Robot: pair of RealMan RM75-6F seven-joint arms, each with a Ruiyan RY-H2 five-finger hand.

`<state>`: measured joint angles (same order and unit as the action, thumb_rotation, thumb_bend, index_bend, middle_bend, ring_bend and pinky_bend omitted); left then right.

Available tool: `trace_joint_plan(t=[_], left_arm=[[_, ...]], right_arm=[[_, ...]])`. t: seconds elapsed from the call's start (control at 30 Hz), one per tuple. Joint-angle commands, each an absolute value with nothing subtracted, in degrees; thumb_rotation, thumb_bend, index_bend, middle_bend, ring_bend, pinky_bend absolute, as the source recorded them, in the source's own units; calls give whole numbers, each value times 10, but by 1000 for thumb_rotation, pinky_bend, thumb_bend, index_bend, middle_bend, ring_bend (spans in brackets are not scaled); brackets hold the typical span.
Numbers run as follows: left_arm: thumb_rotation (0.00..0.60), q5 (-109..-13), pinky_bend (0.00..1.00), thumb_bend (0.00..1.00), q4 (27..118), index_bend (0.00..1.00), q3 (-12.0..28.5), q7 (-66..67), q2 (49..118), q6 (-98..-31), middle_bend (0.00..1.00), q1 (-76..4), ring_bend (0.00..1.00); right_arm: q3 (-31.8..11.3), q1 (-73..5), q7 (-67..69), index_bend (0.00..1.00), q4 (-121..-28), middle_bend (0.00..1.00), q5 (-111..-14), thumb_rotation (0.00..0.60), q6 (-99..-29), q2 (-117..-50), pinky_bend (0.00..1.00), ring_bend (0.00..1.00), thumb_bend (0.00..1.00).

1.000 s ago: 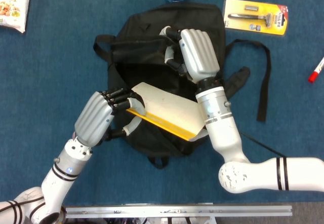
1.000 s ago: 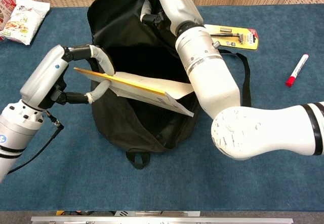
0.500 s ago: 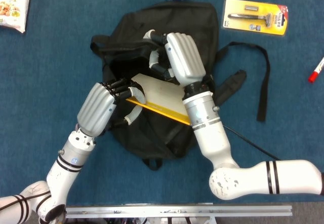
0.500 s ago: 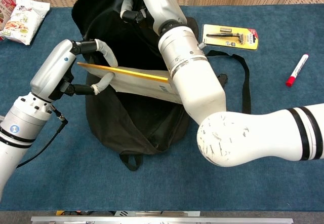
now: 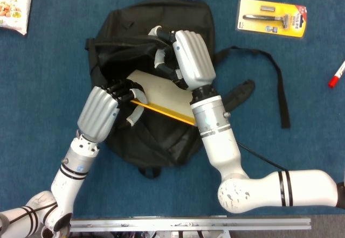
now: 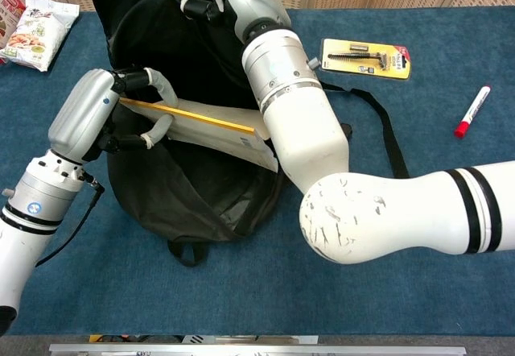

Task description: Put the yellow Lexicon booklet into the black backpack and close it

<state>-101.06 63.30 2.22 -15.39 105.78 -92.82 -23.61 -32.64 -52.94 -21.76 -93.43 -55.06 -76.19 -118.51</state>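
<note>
Item: black backpack (image 5: 161, 135), lying on the blue table (image 5: 48, 76), mouth uppermost and gaping. Item: yellow Lexicon booklet (image 5: 156, 95), pinched at its left end by the left hand (image 5: 99, 113), fingers above and thumb below; the booklet lies slanted across the bag's mouth, right end hidden behind the right forearm, so its depth inside cannot be read. Right hand (image 5: 191, 57) grips the far edge of the opening, fingers curled into the black fabric, lifting it, as the chest view confirms. Status: insertion under way, judged roughly midway; the booklet has not been let go and much of it shows outside. Outstanding: pushing it fully in, releasing, then closing the bag; the fastening is not discernible. Bystanders: razor pack (image 5: 273, 17) far right, red marker (image 5: 336, 75) right edge, snack bag (image 5: 13, 4) far left.
</note>
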Motion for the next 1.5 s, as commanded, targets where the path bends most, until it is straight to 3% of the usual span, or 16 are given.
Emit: trace_joint_plan(t=[0.03,0.5,1.13,1.5], left_arm=[[600,-1002,549,364,611,521,28,-148,1072,-943,487,-228,409],[600,-959,561,364,611,523,59,-169,1082,-961,488,-216,408],[600,-999,564,364,475,526,13,-117,1151,-983,488,-213,408],[600,-1004,579,364,426,523,9,-56,1181,-975,486,-223,408]], right_arm=[[-327,-530,-218,612,-933,560,-548,600,-762,-1185,846,582,858],[-329,-530,-222,612,-931,557,-538,600,-762,-1185,846,582,859],[-341,-537,-220,612,-930,553,-522,600,-764,-1192,846,583,859],[-341,-538,-220,612,-932,552,-518,600,-766,-1194,846,585,859]])
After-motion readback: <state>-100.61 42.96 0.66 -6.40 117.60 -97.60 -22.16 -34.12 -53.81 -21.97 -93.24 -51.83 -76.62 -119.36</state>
